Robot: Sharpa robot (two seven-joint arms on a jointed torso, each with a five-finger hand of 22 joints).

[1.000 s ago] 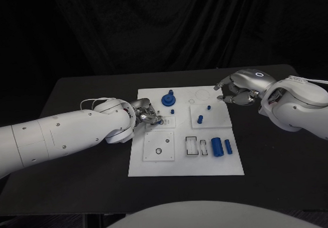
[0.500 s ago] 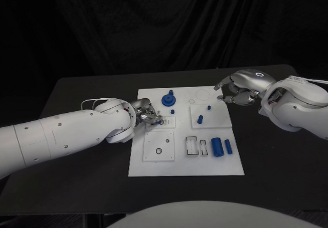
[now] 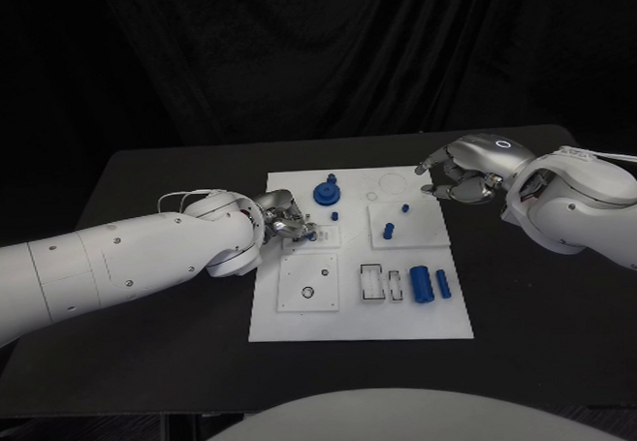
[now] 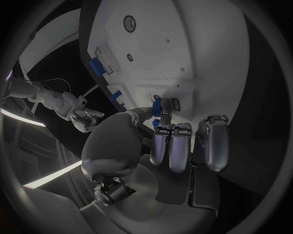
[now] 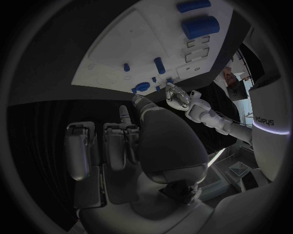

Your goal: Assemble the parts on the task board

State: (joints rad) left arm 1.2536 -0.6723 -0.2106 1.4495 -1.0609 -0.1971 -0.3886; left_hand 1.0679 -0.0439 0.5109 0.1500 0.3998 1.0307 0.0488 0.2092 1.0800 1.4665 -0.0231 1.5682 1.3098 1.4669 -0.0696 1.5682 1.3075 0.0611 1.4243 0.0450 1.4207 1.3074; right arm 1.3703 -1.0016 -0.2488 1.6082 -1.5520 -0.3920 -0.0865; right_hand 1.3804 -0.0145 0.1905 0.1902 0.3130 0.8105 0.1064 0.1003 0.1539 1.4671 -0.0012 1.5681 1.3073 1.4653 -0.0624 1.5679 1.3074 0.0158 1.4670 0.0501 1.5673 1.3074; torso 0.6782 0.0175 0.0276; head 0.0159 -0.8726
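Task board: the white task board lies flat in the middle of the black table.
Left hand: the left hand is over the board's left edge, about halfway along it. Its fingers are curled in, and thumb and fingertips pinch a small blue part that touches the board there.
Right hand: the right hand hangs just past the board's far right corner. Its fingers are half open, with a gap between them and the thumb, and nothing is in them.
Round blue part: a round blue part with a peg stands near the board's far edge.
Small pegs: two short blue pegs stand up on the right half of the board.
Blue rolls: a thick blue roll and a thin one lie side by side near the board's right edge.
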